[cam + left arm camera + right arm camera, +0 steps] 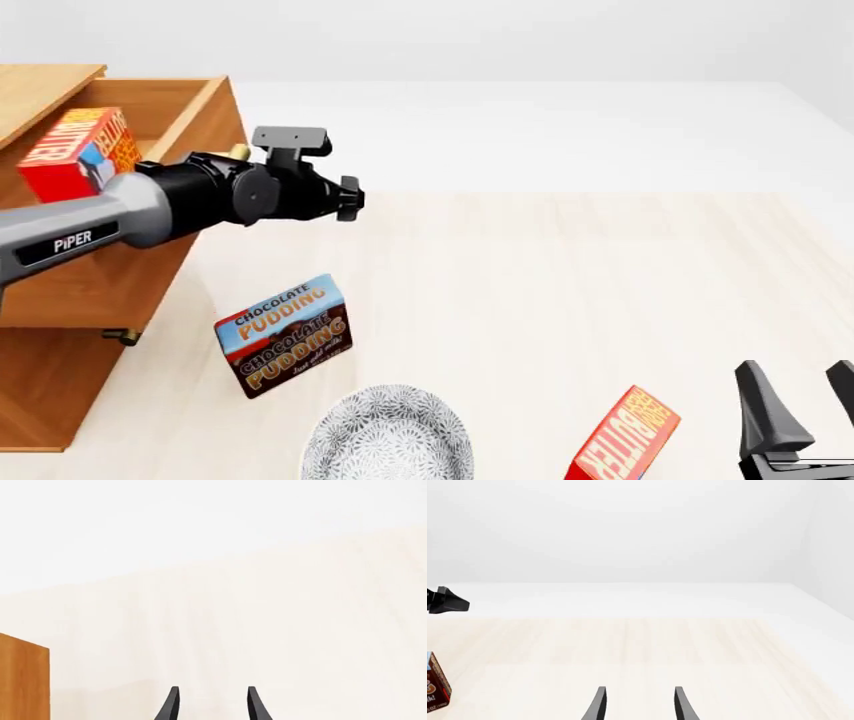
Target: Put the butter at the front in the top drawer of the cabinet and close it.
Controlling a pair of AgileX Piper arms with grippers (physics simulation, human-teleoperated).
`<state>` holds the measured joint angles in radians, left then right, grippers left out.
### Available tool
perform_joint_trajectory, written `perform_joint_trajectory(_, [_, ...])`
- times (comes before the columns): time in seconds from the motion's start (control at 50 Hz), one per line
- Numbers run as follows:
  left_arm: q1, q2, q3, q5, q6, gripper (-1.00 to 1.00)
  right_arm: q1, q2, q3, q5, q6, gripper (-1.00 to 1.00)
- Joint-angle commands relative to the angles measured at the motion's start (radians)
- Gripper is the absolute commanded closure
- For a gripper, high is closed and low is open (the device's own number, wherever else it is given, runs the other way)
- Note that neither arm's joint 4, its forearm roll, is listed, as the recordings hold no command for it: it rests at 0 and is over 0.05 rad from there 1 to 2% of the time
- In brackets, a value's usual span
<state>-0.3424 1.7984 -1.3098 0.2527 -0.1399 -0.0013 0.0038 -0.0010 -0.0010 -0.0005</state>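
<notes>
The left gripper [212, 705] stands with its fingers apart and nothing between them, pointing across bare desk [561, 290]; in the front view it shows at the end of its arm [200, 200], stretched from the left across the front of the cabinet [80, 300]. Just behind that arm the top drawer [200, 110] is pulled out, and a red and yellow butter [78, 150] carton sits tilted inside it, apart from the fingers. The right gripper [801, 400] rests low at the near right, fingers likewise spread and empty. Just beside it on its left lies a second butter carton [627, 440], leaning at the near edge. Farther left, a Chocolate Pudding box [284, 335] stands between cabinet and carton, with a patterned white plate [387, 435] in front of it.
</notes>
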Motion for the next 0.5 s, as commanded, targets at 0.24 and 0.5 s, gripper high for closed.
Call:
perform_joint_trajectory(0.24, [0.083, -0.055, 0.044, 0.006, 0.029, -1.00, 0.000, 0.000, 0.000, 0.000, -0.001, -1.00])
perform_joint_trajectory(0.5, [0.124, -0.071, 0.057, 0.016, 0.039, -1.00, 0.000, -0.001, 0.000, 0.000, -0.001, -1.00])
